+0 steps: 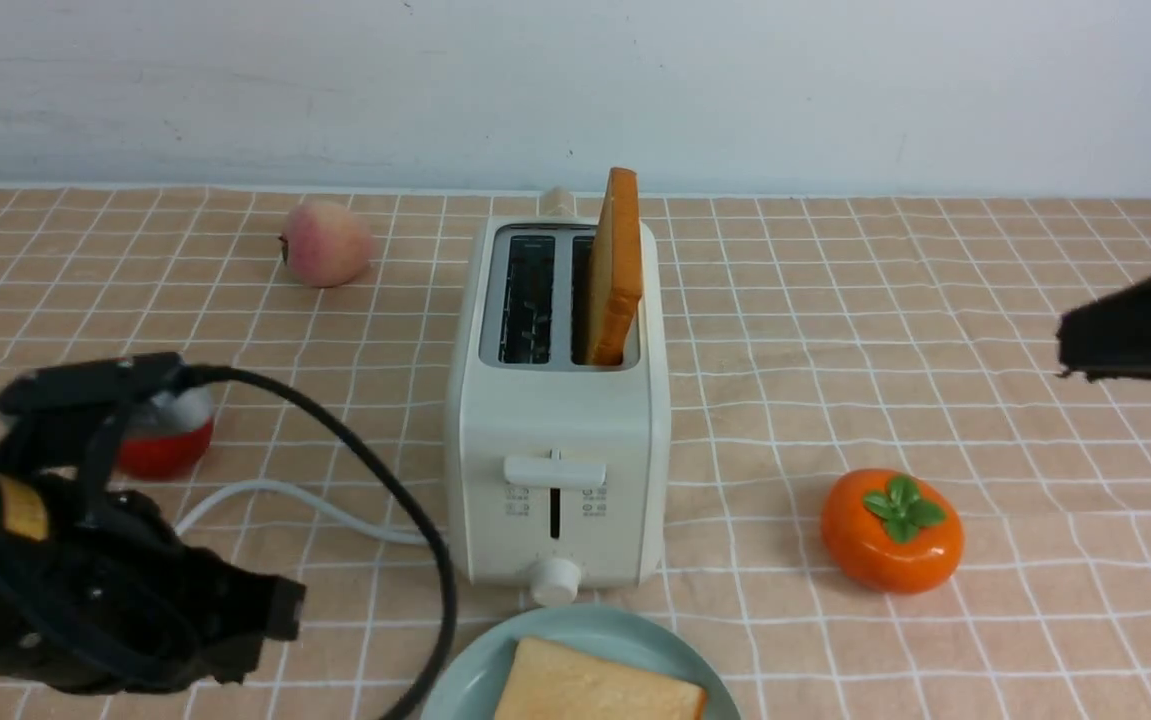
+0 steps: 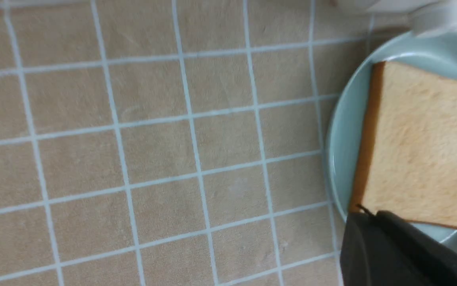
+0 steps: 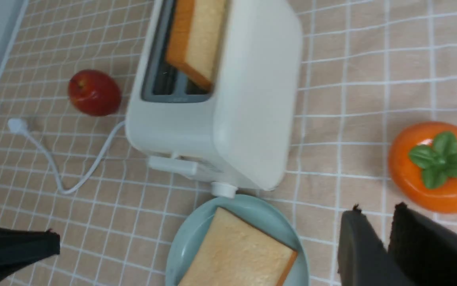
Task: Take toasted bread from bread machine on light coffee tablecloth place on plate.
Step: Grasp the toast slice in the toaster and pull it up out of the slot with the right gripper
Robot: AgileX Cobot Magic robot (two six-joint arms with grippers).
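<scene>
Left of the toaster [image 1: 555, 440] my left jaws are pressed together; right of it my right jaws stand slightly spread. Toast [image 1: 616, 262] stands in its slot.

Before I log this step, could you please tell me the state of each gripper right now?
Left gripper: shut, holding nothing.
Right gripper: slightly open, holding nothing.

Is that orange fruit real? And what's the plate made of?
Orange fruit: probably plastic or glazed ceramic, not real; the skin is glossy with sharp highlights, and the leaves look stiff and moulded. Plate: likely glazed ceramic or melamine; smooth pale mint surface, soft sheen.
</scene>
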